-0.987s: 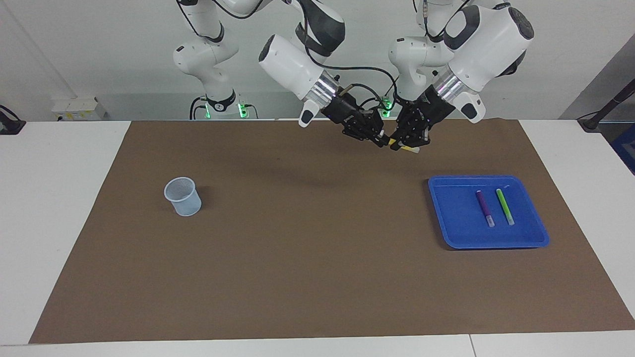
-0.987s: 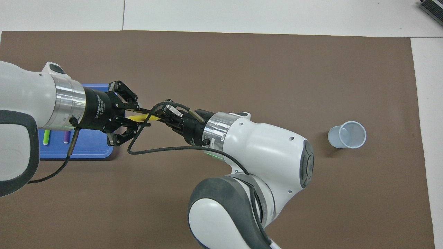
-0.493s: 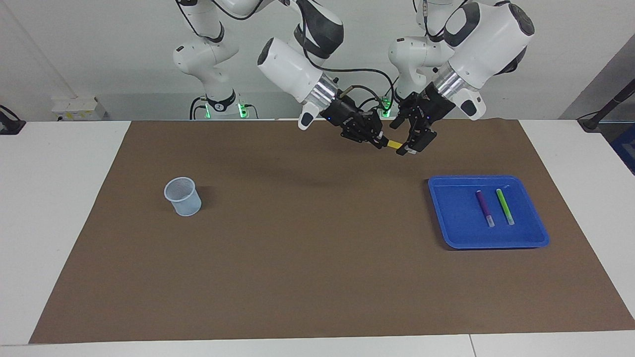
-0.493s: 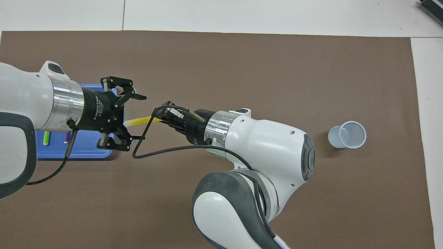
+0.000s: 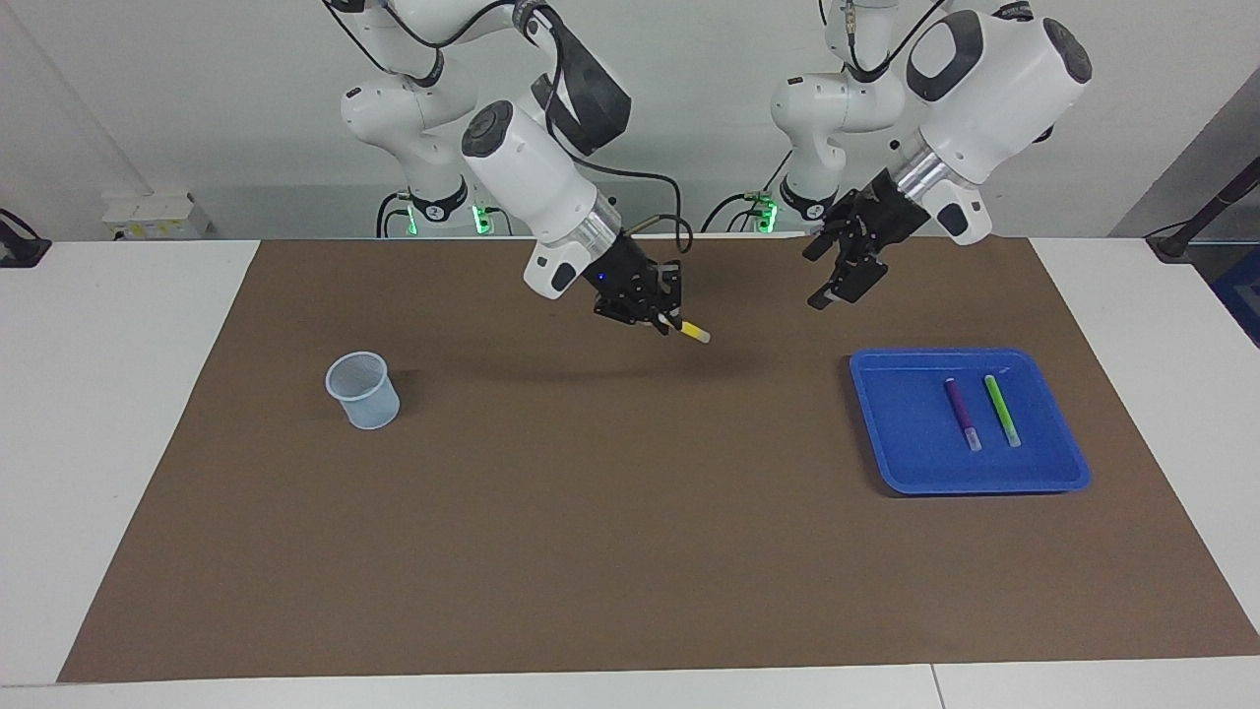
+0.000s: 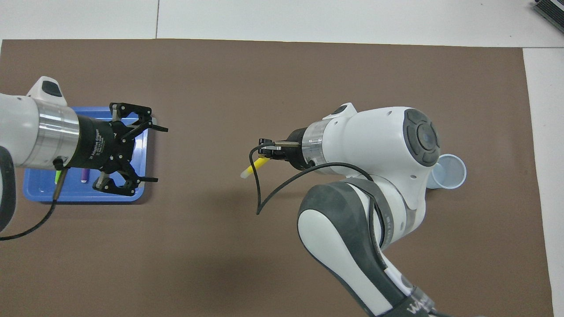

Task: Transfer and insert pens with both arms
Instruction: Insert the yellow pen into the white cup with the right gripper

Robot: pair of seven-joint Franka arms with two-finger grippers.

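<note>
Yellow pen [image 5: 692,332] sits pinched in the right gripper [image 5: 661,321] at centre frame for carrying cupward, while the left gripper [image 5: 837,279] gapes empty at upper right.

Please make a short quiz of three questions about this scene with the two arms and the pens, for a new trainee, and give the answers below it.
1. True or false: the right hand holds the yellow pen up over the brown mat.
2. Which pens lie in the blue tray? A) yellow and purple B) purple and green C) only green
3. Fill in: the left hand is ____ and holds nothing.

Key
1. True; its fingers are shut on the pen, in the air.
2. B; the purple pen and the green pen lie side by side, apart.
3. Open; it hangs over the mat, beside the tray's edge nearer to the cup.
</note>
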